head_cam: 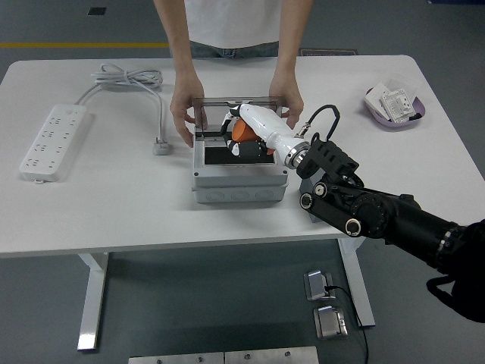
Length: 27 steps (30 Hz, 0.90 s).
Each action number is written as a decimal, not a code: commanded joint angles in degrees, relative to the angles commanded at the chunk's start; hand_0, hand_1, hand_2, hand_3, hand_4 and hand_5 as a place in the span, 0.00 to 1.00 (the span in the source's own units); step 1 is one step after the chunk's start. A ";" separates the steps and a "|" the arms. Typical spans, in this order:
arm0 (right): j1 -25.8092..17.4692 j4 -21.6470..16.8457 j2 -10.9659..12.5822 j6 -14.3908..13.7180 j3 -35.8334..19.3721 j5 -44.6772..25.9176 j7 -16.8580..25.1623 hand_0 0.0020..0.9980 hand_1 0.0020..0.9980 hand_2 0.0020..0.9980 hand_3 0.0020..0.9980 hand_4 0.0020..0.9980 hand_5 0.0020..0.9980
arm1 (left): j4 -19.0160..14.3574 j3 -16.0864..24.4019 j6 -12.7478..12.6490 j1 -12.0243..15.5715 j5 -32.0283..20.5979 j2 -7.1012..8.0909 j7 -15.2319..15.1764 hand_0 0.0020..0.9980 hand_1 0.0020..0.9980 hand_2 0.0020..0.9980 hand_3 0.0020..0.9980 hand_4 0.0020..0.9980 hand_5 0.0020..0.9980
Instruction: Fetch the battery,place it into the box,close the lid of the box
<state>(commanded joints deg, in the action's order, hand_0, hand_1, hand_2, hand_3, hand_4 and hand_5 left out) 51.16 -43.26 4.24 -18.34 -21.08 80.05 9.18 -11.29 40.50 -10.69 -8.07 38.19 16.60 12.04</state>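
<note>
Placing: right hand [246, 133] lowers the orange battery [241, 130] into the open grey box [239, 168].
Fingers: curled round the battery, gripping it over the dark cavity.
Lid [236, 108]: upright, steadied by a person's hands [184, 114] at both ends.
Next: likely release, withdraw, then swing the lid shut.

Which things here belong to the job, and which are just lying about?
Job: orange battery in the right hand; grey box; its open lid, held by a person's hands.

Lying about: power strip; grey block; purple tray.
</note>
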 joint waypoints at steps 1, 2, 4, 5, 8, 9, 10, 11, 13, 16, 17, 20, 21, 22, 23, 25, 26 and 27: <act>0.00 0.29 -0.15 0.80 -0.16 0.16 -0.24 0.03 0.17 0.29 0.31 0.10 0.00 | 0.00 0.03 0.03 -0.07 0.11 -0.03 0.02 0.63 0.70 0.66 0.64 0.70 0.12; 0.01 0.52 -0.26 1.34 -0.27 0.32 -0.36 0.03 0.17 0.29 0.31 0.10 0.00 | 0.00 0.02 0.06 -0.12 0.17 -0.06 0.04 0.63 0.70 0.66 0.64 0.70 0.12; 0.05 0.87 -0.43 2.12 -0.43 0.59 -0.45 0.03 0.17 0.29 0.31 0.10 0.00 | 0.00 -0.03 0.11 -0.21 0.23 -0.10 0.05 0.63 0.70 0.66 0.64 0.70 0.12; 0.10 1.00 -0.52 2.42 -0.46 0.76 -0.49 0.03 0.17 0.29 0.31 0.10 0.00 | 0.01 0.00 0.13 -0.26 0.31 -0.12 0.07 0.63 0.70 0.66 0.64 0.70 0.12; 0.18 1.23 -0.72 2.95 -0.45 1.03 -0.52 0.20 0.28 0.45 0.51 0.36 0.13 | 0.01 -0.03 0.20 -0.34 0.43 -0.15 0.09 0.63 0.70 0.66 0.64 0.70 0.12; 0.18 1.25 -0.77 3.02 -0.44 1.09 -0.49 0.20 0.28 0.45 0.51 0.36 0.13 | 0.01 -0.01 0.21 -0.37 0.47 -0.17 0.11 0.63 0.70 0.66 0.64 0.70 0.12; 0.18 1.27 -0.83 3.13 -0.42 1.16 -0.48 0.20 0.28 0.45 0.51 0.36 0.13 | 0.01 0.01 0.22 -0.40 0.54 -0.19 0.14 0.63 0.70 0.66 0.64 0.70 0.12; 0.17 1.28 -0.85 3.16 -0.41 1.14 -0.45 0.70 0.68 0.75 0.89 0.77 0.44 | 0.01 0.06 0.23 -0.42 0.63 -0.20 0.16 0.63 0.70 0.66 0.64 0.70 0.11; 0.15 1.30 -0.84 3.20 -0.39 1.04 -0.37 0.70 0.68 0.75 0.89 0.77 0.44 | 0.01 0.15 0.23 -0.46 0.78 -0.22 0.20 0.63 0.70 0.66 0.64 0.70 0.11; 0.10 1.31 -0.76 3.19 -0.41 0.88 -0.33 0.70 0.68 0.75 0.89 0.77 0.44 | 0.01 0.31 0.22 -0.52 1.01 -0.22 0.25 0.63 0.70 0.66 0.64 0.70 0.11; 0.07 1.30 -0.70 3.16 -0.46 0.84 -0.35 0.70 0.68 0.75 0.89 0.77 0.44 | 0.01 0.35 0.22 -0.53 1.09 -0.22 0.27 0.63 0.70 0.66 0.64 0.70 0.11; -0.07 1.14 -0.52 3.05 -0.68 0.69 -0.36 0.94 0.78 0.82 0.96 0.93 0.63 | 0.00 0.34 0.19 -0.51 1.10 -0.24 0.26 0.63 0.70 0.65 0.63 0.70 0.12; -0.14 1.05 -0.45 3.04 -0.80 0.66 -0.38 0.94 0.78 0.82 0.96 0.93 0.63 | 0.00 0.31 0.19 -0.48 1.08 -0.25 0.25 0.63 0.70 0.65 0.63 0.70 0.12; -0.25 0.86 -0.34 3.03 -0.98 0.63 -0.42 0.94 0.78 0.82 0.96 0.93 0.63 | 0.00 0.27 0.18 -0.43 1.03 -0.26 0.24 0.63 0.70 0.65 0.63 0.70 0.12; -0.38 0.60 -0.21 3.04 -1.20 0.63 -0.46 0.94 0.78 0.82 0.96 0.93 0.63 | -0.01 0.23 0.17 -0.37 0.97 -0.27 0.22 0.63 0.70 0.65 0.63 0.70 0.12; -0.70 -0.18 0.16 3.10 -1.82 0.70 -0.67 0.94 0.78 0.82 0.96 0.94 0.65 | -0.01 0.19 0.13 -0.24 0.85 -0.28 0.20 0.63 0.70 0.65 0.63 0.70 0.12; -1.03 -1.13 0.63 3.25 -2.54 0.75 -1.08 0.94 0.78 0.82 0.96 0.94 0.65 | -0.01 0.10 0.12 -0.14 0.71 -0.30 0.18 0.63 0.70 0.65 0.63 0.70 0.12; -1.31 -2.01 1.09 3.53 -3.17 0.79 -1.53 0.94 0.78 0.82 0.96 0.94 0.65 | -0.01 0.05 0.11 -0.06 0.61 -0.31 0.17 0.63 0.70 0.65 0.63 0.70 0.12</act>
<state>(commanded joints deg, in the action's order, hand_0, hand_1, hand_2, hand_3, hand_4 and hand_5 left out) 49.85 -45.26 5.34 -14.81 -24.26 80.84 7.65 -11.30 40.56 -10.57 -8.14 38.80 16.29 12.21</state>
